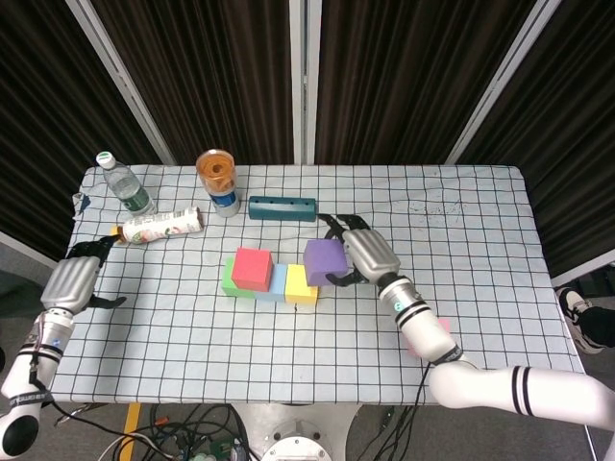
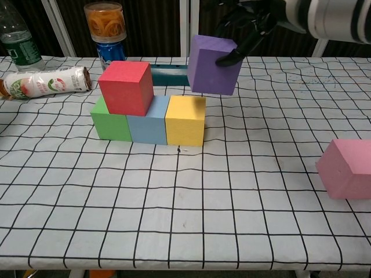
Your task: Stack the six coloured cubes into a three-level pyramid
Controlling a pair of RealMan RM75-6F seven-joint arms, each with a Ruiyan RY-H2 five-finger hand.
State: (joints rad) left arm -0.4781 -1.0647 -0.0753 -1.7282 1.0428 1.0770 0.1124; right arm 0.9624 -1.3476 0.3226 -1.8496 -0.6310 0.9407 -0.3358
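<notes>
Purple cube point(image 2: 213, 63) is held aloft by right hand point(image 1: 360, 254), fingers clamped on opposite faces; looks light, stiff foam. Left hand point(image 1: 69, 281) hangs empty, spread wide.

1. Cubes: six, one of each colour: red point(image 2: 126, 87), green point(image 2: 109, 123), blue point(image 2: 146, 127), yellow point(image 2: 185, 119), purple point(image 2: 213, 63), pink point(image 2: 348, 169).
2. Cubes in a hand: one, the purple, in the right hand point(image 2: 249, 26). The pink lies well to that hand's right; the other four sit just to its left.
3. Bottles: two, one upright point(image 1: 125, 185), one lying point(image 1: 161, 226), both near the left hand point(image 1: 70, 283).
4. Canisters: one, orange-filled point(image 1: 218, 181).
5. Teal bars: one point(image 1: 282, 207).
6. Hands: two.
</notes>
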